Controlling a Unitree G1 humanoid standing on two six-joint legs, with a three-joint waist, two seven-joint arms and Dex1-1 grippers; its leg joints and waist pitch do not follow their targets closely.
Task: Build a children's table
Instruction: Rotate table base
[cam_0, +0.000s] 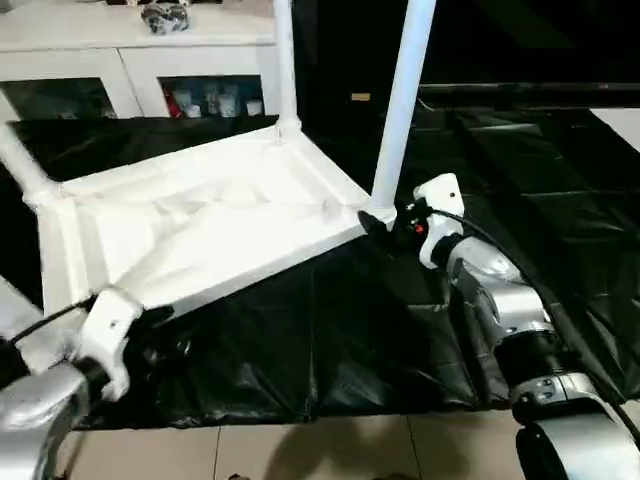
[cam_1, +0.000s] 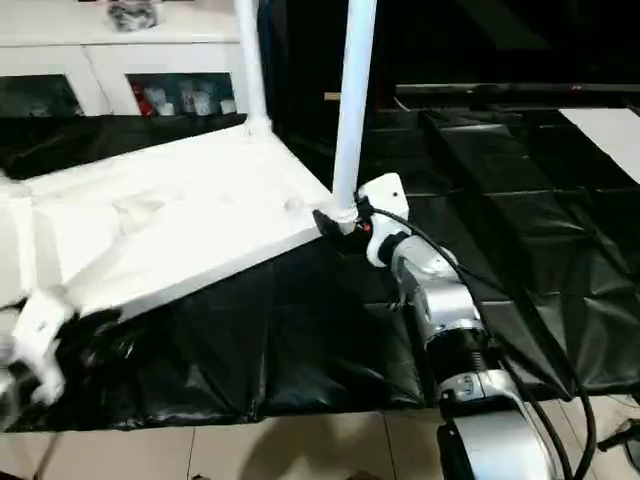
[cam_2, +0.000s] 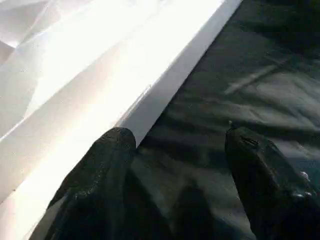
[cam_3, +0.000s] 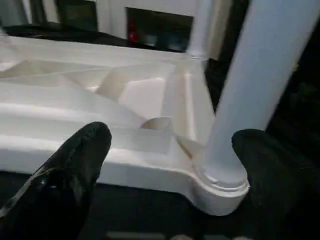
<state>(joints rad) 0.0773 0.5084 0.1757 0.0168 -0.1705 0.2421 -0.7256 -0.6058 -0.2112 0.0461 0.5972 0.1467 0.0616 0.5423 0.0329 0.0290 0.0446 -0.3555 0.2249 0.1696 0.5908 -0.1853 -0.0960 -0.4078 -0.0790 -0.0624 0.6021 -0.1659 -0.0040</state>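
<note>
Tabletop upside down on black sheet, ribbed underside up, tilted slightly. Three legs seen seated in corner sockets: one at the near right corner, upright; one at the far right corner, upright; one at the far left corner, leaning off past the picture's edge.

Right gripper at the near right corner, jaws released and spread wide, one finger before the tabletop's rim, the other just beside the base of the near right leg, socket between them. Cannot tell whether either finger touches plastic. Right forearm stretched over the sheet, black cable along it.

Left gripper low at the near left edge, jaws released, one finger against the tabletop's white rim, the other over the sheet, apart from the tabletop.

White cabinet behind, glass doors with small items inside, a dark object on top. Tiled floor at the sheet's near edge.
</note>
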